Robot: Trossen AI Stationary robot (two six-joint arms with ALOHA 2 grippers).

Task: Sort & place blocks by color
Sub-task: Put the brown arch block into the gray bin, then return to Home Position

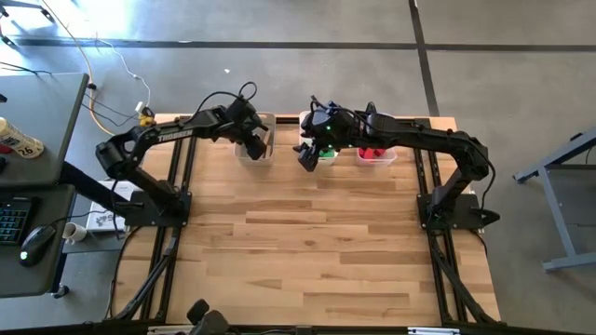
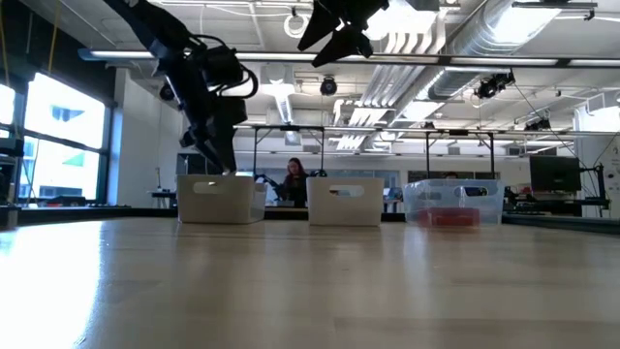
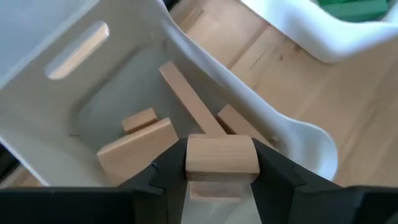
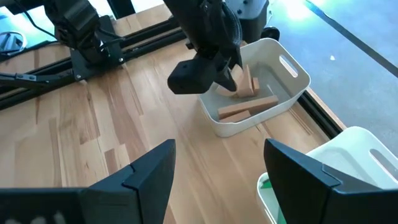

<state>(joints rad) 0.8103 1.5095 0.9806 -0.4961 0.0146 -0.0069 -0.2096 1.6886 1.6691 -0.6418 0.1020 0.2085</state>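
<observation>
Left gripper (image 3: 222, 180): fingers closed against a tan block (image 3: 222, 155), poised over the left white bin (image 1: 254, 149), which holds further tan blocks (image 4: 247, 107) including a long plank. Right gripper (image 4: 219, 174): fingers wide apart, nothing between them, raised near the middle bin (image 1: 326, 154) of green pieces. Farthest right, the clear bin (image 2: 452, 203) contains red blocks (image 1: 374, 154); no legible writing on any bin.

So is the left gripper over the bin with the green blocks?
No, the left gripper, a tan block between its fingers, is over the bin holding only tan blocks.
</observation>
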